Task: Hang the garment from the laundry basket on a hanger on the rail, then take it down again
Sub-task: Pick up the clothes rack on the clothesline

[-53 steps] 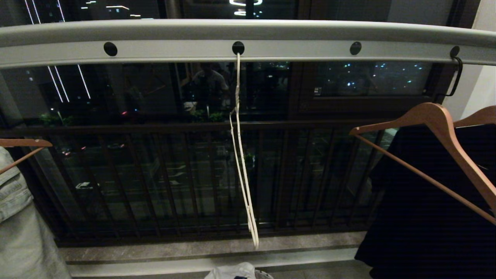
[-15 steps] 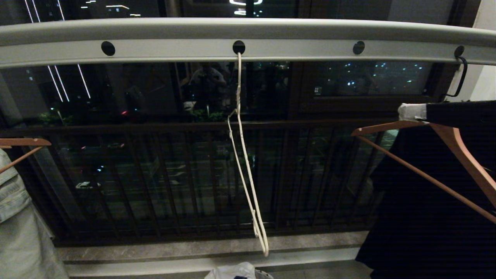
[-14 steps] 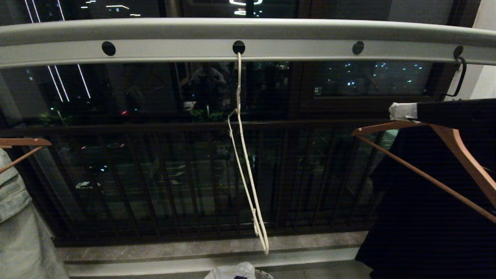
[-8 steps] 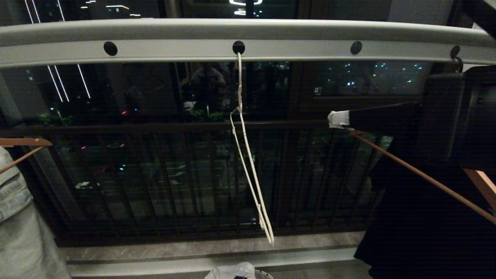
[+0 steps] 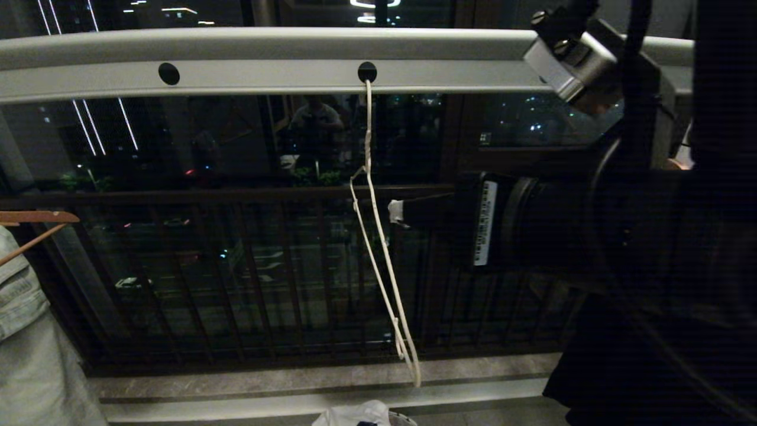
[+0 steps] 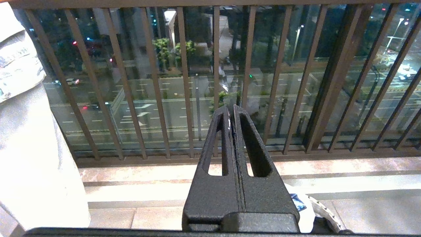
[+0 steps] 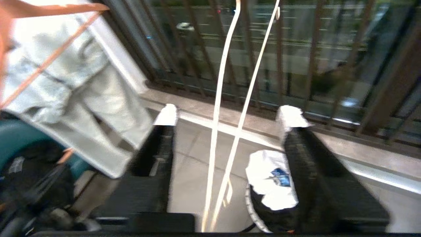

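So we have only begun: our right gripper [image 7: 227, 120] is open just short of the bare hanger [image 5: 378, 236], our left gripper [image 6: 231, 113] is closed and empty, and the garment [image 7: 273, 179] waits in the laundry basket [image 7: 251, 210].

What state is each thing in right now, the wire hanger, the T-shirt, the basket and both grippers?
hanger: hooked in a rail hole, bare, hanging edge-on.
T-shirt: bunched in the laundry basket, not hung.
right gripper: open, fingers just short of the hanger wires, not gripping.
left gripper: shut, empty, low, facing the balcony bars.
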